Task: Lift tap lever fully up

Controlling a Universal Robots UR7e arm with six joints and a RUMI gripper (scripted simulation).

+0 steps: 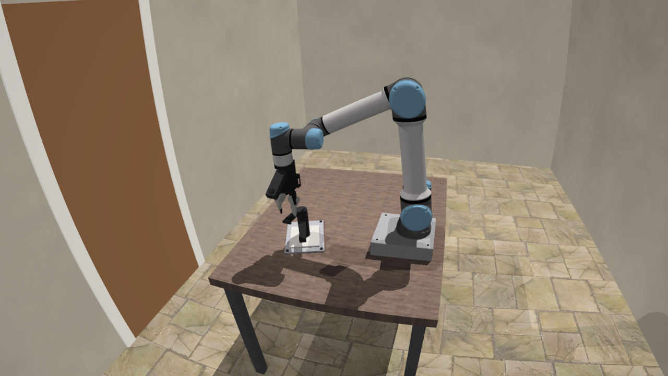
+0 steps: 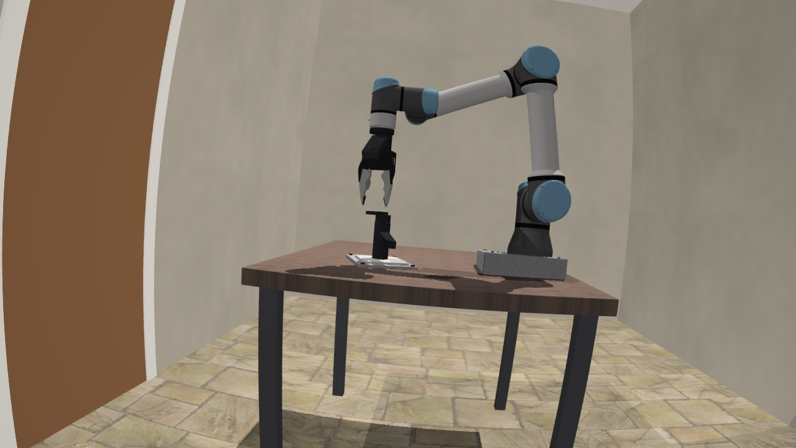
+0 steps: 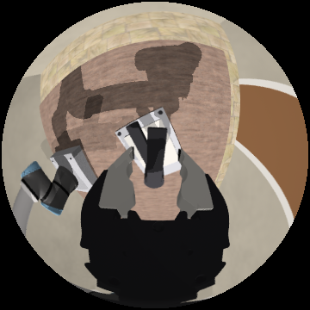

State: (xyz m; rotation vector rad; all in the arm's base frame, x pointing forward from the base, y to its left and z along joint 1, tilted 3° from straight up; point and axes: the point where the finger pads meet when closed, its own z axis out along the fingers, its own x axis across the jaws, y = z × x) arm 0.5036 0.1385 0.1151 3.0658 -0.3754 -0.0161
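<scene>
A black tap (image 1: 303, 225) stands upright on a white square plate (image 1: 305, 237) near the table's left edge. Its lever (image 1: 290, 216) sticks out from the top toward the left, about level. It also shows in the exterior view as a flat bar (image 2: 377, 213) on top of the tap (image 2: 382, 236). My gripper (image 2: 375, 199) hangs pointing down just above the lever, fingers partly apart and empty, not touching it. In the wrist view the tap (image 3: 154, 159) lies between and beyond my two grey fingers.
The arm's grey base block (image 1: 403, 238) stands on the right part of the wooden table. A brown door (image 1: 88, 140) is on the left wall. The table's left edge is close to the tap plate.
</scene>
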